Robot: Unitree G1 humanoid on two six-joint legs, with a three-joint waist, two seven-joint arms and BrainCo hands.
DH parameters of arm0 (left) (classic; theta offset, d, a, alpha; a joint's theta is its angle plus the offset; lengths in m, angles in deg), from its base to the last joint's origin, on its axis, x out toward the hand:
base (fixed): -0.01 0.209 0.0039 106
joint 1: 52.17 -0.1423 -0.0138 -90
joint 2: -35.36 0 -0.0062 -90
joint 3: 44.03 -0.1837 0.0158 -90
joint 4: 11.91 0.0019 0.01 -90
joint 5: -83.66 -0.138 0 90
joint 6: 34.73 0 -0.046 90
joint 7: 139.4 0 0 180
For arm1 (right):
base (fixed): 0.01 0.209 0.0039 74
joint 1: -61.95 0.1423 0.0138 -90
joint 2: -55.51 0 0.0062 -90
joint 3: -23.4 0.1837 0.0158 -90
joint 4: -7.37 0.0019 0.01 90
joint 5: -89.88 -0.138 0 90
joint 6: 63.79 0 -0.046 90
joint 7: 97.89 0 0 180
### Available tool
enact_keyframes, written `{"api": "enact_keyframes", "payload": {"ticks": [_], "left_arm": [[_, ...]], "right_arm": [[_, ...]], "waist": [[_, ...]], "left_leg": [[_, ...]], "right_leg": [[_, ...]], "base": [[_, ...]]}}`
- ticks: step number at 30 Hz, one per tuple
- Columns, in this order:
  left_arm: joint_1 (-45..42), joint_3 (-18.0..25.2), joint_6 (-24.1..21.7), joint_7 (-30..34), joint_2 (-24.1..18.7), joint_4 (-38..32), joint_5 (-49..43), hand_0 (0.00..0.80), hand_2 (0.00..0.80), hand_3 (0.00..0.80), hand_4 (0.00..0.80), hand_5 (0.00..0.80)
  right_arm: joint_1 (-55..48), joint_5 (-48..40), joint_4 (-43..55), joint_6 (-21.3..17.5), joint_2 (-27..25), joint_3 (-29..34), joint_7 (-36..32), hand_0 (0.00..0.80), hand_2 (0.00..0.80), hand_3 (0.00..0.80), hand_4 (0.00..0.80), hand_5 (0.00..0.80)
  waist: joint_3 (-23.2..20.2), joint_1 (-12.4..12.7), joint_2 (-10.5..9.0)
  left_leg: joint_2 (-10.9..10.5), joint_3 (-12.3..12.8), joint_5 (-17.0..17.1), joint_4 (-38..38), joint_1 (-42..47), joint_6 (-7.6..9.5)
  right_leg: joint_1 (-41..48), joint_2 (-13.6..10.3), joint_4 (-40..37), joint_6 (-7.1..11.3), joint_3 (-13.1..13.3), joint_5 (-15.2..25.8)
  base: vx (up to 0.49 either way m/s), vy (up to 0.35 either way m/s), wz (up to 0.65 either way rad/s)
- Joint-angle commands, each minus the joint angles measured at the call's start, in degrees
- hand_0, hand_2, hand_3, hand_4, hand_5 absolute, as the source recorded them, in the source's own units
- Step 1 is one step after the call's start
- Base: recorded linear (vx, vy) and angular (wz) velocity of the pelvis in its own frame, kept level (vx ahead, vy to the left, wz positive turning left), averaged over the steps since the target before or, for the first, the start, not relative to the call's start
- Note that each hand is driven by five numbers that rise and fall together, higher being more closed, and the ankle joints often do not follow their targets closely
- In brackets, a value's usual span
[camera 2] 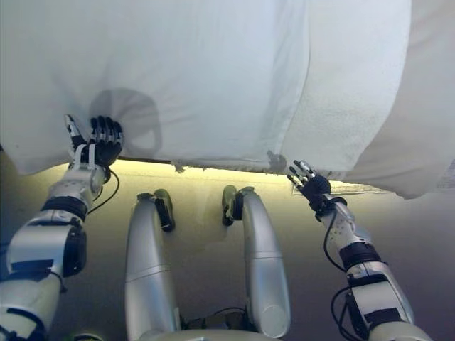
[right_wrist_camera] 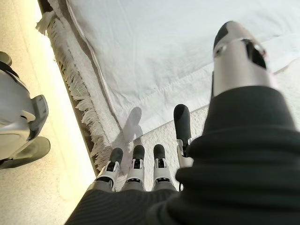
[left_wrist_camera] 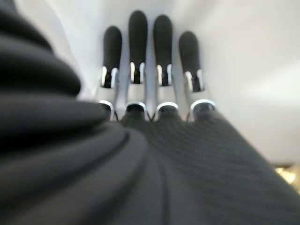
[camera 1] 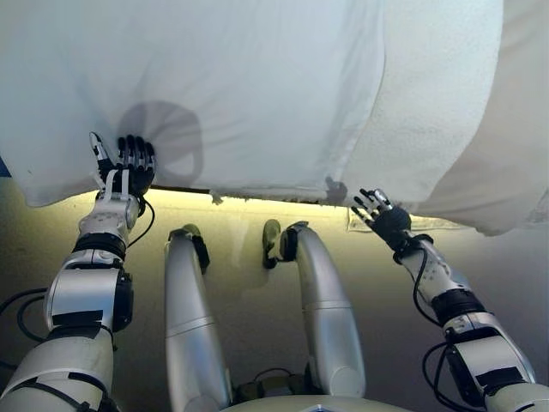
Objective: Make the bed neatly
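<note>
A white sheet (camera 1: pixel 223 94) covers the bed and hangs over its near edge. A textured white blanket (camera 1: pixel 429 103) with a fringed edge (right_wrist_camera: pixel 79 108) lies under it on the right. My left hand (camera 1: pixel 127 167) is open, its straight fingers (left_wrist_camera: pixel 136 51) flat on the sheet at the near left edge. My right hand (camera 1: pixel 382 215) is open with spread fingers (right_wrist_camera: pixel 136 159) at the near edge, by the blanket's fringe and just below the sheet's hem (right_wrist_camera: pixel 154 98).
The bed's near edge (camera 1: pixel 257 196) runs across the view, with a lit strip of beige floor (camera 1: pixel 240 232) below it. More white bedding (camera 1: pixel 515 154) hangs at the far right.
</note>
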Motion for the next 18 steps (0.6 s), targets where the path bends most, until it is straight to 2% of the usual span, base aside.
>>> {"api": "enact_keyframes", "payload": {"ticks": [1, 10, 18], "left_arm": [[1.0, 0.8, -3.0, -3.7, -2.1, 2.4, 3.7, 0.0, 0.0, 0.0, 0.0, 0.0], [-1.8, 2.7, -5.3, -7.8, -2.2, 0.8, 5.3, 0.0, 0.0, 0.0, 0.0, 0.0], [-9.7, 5.0, -5.5, -6.1, 1.9, -2.6, 3.8, 0.0, 0.0, 0.0, 0.0, 0.0]], "right_arm": [[0.3, -2.6, 4.1, -2.6, -1.6, 1.5, -0.8, 0.0, 0.0, 0.0, 0.0, 0.0], [2.7, -3.2, 4.9, -3.1, -3.6, 2.0, -1.6, 0.0, 0.0, 0.0, 0.0, 0.0], [0.9, -2.7, 6.8, -3.6, -2.2, 2.4, -2.5, 0.0, 0.0, 0.0, 0.0, 0.0]], "waist": [[-1.2, 0.7, -1.48], [-1.2, 1.5, -0.06], [-0.4, 1.7, 2.04]], "left_leg": [[-3.1, 2.1, -4.3, 2.6, 0.3, 5.03], [-4.1, 2.2, -4.1, 3.8, -3.2, 4.31], [-3.9, 3.5, -4.0, 3.1, -0.6, 3.89]], "right_leg": [[1.2, -1.1, -6.5, 2.98, 0.0, 8.5], [-2.7, -2.2, -4.7, 2.55, 0.1, 7.5], [-0.9, -2.8, -4.2, 2.73, 0.6, 6.9]], "base": [[-0.057, -0.004, 0.07], [-0.058, 0.025, 0.08], [-0.037, 0.023, 0.06]]}}
